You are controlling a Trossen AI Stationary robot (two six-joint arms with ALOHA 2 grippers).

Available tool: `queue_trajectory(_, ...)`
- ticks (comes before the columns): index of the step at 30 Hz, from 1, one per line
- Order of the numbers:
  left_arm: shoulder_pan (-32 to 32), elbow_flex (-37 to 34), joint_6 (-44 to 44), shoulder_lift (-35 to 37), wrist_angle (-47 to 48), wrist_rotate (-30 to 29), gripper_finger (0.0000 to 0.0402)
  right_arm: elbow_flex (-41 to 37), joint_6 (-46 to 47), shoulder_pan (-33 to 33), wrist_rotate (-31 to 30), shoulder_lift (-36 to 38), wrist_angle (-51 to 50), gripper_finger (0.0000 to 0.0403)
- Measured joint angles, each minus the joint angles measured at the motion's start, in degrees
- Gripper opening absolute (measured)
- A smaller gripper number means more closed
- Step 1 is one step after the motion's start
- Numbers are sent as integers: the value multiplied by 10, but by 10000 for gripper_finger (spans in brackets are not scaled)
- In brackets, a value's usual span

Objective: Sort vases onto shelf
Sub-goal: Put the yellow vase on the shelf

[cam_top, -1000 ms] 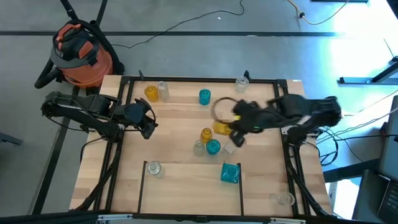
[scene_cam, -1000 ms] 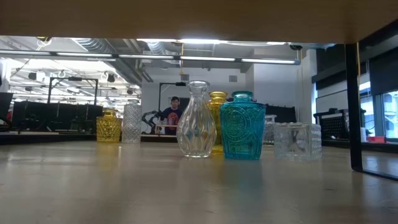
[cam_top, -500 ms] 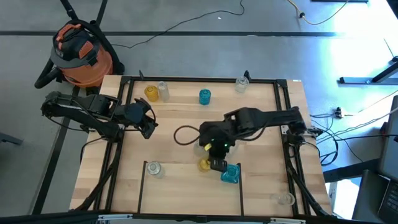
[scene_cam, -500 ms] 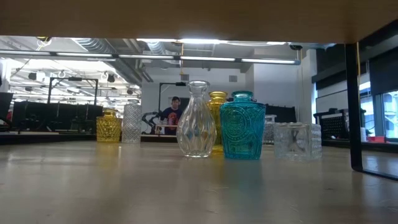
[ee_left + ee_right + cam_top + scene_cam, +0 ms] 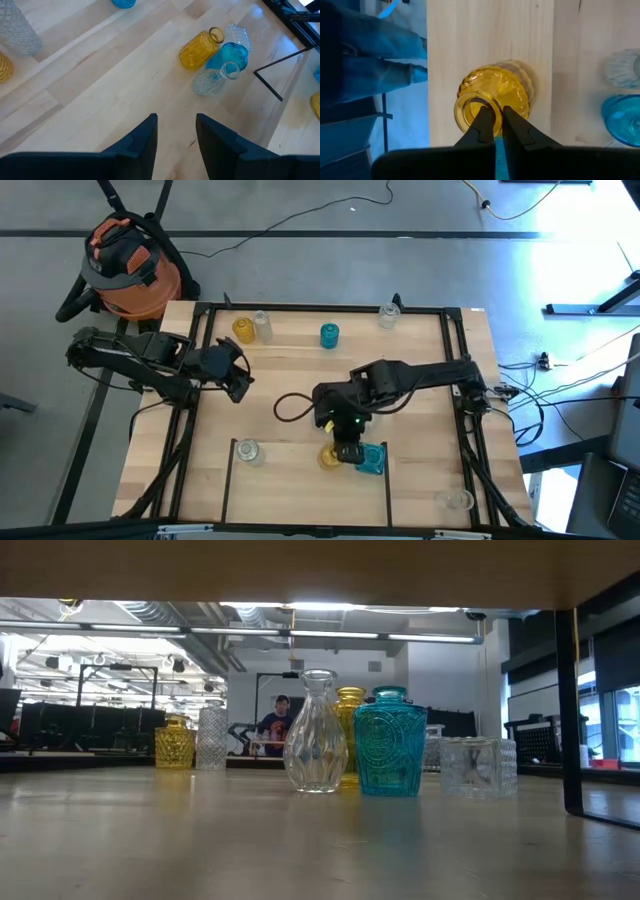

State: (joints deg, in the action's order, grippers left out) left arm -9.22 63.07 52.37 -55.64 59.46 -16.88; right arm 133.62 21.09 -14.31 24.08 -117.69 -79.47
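My right gripper is out over the near middle of the shelf, jaws pinched on the rim of an amber vase. The right wrist view shows one finger inside the mouth and one outside, with the amber vase upright under them. It sits just left of the square teal vase, near the thin dark line that marks the near section; can't tell if it's touching the wood or just above it.

My left gripper waits at the left edge of the desk, jaws spread partway, holding nothing. The left wrist view shows the fingers apart over bare wood.

Other vases:
- far left: amber round vase with a clear vase just beside it
- far middle: teal vase
- far right: clear vase
- near left section: clear vase
- near right corner, outside the dark lines: clear vase

The left wrist view shows a cluster of four close together: a yellow vase, a teal vase and two clear vases. In the high view my right arm covers that spot.

Low view: a row of vases stands on the wood, with a clear fluted vase and a teal vase in front. A person is far back in the room.
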Motion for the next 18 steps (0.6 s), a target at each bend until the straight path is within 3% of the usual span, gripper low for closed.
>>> queue_trajectory(18,-10,0,0,0,0,1,128,-21,-1,-4,-24,0,0,0)
